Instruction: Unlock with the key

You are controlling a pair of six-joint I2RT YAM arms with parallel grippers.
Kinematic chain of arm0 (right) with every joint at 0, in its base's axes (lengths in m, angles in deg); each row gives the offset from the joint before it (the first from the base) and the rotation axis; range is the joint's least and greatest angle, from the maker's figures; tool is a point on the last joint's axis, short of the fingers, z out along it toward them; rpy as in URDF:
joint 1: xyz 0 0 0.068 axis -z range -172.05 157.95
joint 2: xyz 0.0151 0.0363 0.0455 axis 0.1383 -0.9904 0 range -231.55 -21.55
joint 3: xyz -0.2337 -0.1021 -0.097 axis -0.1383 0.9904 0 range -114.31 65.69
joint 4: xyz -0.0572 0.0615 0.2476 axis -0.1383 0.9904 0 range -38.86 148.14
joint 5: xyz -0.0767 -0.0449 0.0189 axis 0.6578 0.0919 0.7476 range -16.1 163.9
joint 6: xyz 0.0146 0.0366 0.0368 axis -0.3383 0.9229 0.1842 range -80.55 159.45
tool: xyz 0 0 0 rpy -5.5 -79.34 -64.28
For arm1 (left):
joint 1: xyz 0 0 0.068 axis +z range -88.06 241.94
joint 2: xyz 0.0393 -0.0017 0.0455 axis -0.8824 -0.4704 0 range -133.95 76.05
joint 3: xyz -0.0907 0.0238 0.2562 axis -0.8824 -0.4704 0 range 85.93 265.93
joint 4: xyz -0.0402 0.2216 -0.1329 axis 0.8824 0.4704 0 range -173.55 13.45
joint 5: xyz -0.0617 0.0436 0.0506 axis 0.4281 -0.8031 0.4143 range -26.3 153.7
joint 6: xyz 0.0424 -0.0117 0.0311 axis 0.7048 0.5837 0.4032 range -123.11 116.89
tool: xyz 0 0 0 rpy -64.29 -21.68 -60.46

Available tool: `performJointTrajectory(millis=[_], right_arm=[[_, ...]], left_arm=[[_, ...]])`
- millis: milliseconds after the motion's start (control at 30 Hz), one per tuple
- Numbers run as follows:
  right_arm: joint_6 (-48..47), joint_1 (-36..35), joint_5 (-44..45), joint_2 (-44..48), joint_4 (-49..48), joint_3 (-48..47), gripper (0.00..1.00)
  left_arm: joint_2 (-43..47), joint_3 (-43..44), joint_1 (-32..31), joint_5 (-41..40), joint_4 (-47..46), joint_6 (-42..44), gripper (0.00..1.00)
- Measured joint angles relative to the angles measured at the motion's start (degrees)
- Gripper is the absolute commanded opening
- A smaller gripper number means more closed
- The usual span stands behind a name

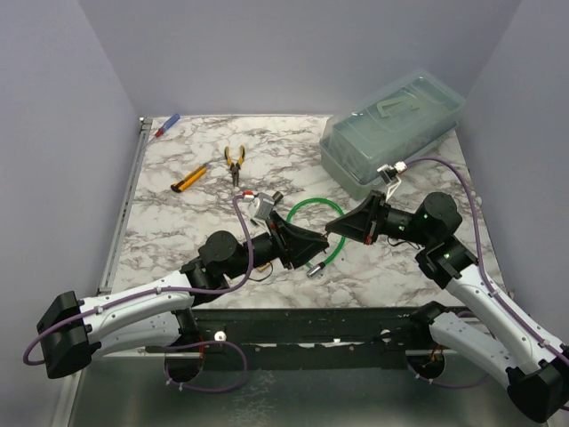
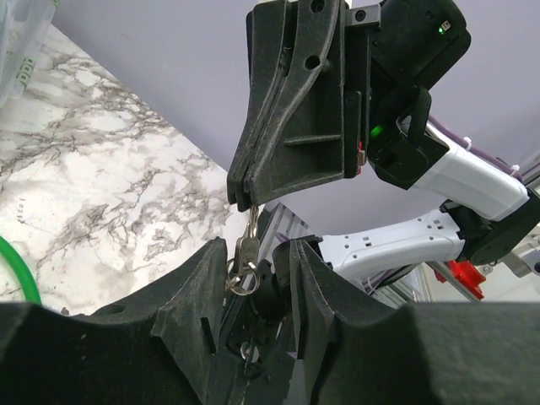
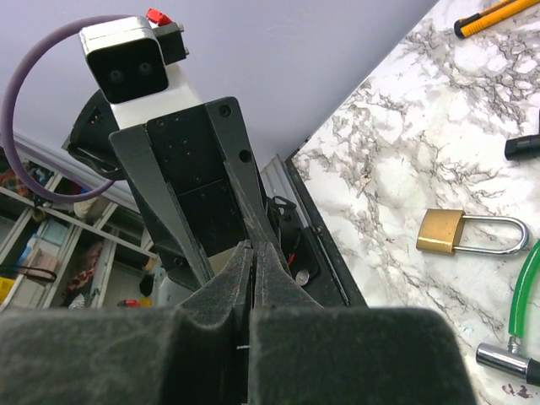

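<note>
The right hand [image 2: 244, 201], clamped shut on the key [image 2: 250, 243], dangles it and its ring [image 2: 243, 283] inside the left hand [image 2: 257, 253], whose jaws stand partly open around them.

A: How many tools are lying on the far side of the green cable [image 1: 307, 205]?

B: Three are lying there: one pair of pliers [image 1: 234, 163], one yellow utility knife [image 1: 188, 178] and one red-and-blue marker [image 1: 167, 124].

A: How many containers are sitting on the table?

B: One clear plastic box [image 1: 391, 133] is sitting to the far right of the cable.

A: Locks and keys?

B: One brass padlock [image 3: 443, 232] is lying just beside the cable. One key [image 2: 251, 229] is hanging on one ring [image 2: 242, 283].

A: Grippers?

B: Two are meeting over the cable: one left gripper [image 2: 257, 261] and one right gripper [image 3: 253, 253]. One cable is showing.
</note>
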State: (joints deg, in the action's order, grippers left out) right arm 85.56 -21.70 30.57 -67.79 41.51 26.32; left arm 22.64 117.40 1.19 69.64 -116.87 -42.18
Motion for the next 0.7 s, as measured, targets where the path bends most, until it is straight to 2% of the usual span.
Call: performJointTrajectory(millis=[167, 333, 467, 500, 600, 667, 700], right_arm=[[0.02, 0.0, 0.22, 0.0, -0.11, 0.0, 0.0], [0.17, 0.0, 0.24, 0.0, -0.55, 0.0, 0.0], [0.17, 0.0, 0.24, 0.02, -0.59, 0.0, 0.01], [0.15, 0.0, 0.24, 0.02, -0.61, 0.0, 0.07], [0.02, 0.0, 0.57, 0.07, -0.31, 0.0, 0.42], [-1.07, 0.0, 2.01, 0.28, 1.18, -0.2, 0.56], [-1.51, 0.0, 2.95, 0.39, 2.45, -0.5, 0.61]], left_arm=[[-0.02, -0.48, 0.0, -0.02, -0.04, -0.57, 0.23], [-0.13, -0.52, 0.02, -0.2, -0.04, -0.94, 0.0], [-0.17, -0.52, 0.04, -0.42, -0.2, -1.16, 0.0], [-0.17, -0.52, 0.04, -0.44, -0.22, -1.18, 0.0], [-0.15, -0.55, 0.04, -0.66, -0.2, -1.22, 0.0], [0.02, -0.63, 0.04, -1.2, 0.07, -1.22, 0.0], [0.48, -0.76, 0.09, -1.49, 0.66, -1.22, 0.0]])
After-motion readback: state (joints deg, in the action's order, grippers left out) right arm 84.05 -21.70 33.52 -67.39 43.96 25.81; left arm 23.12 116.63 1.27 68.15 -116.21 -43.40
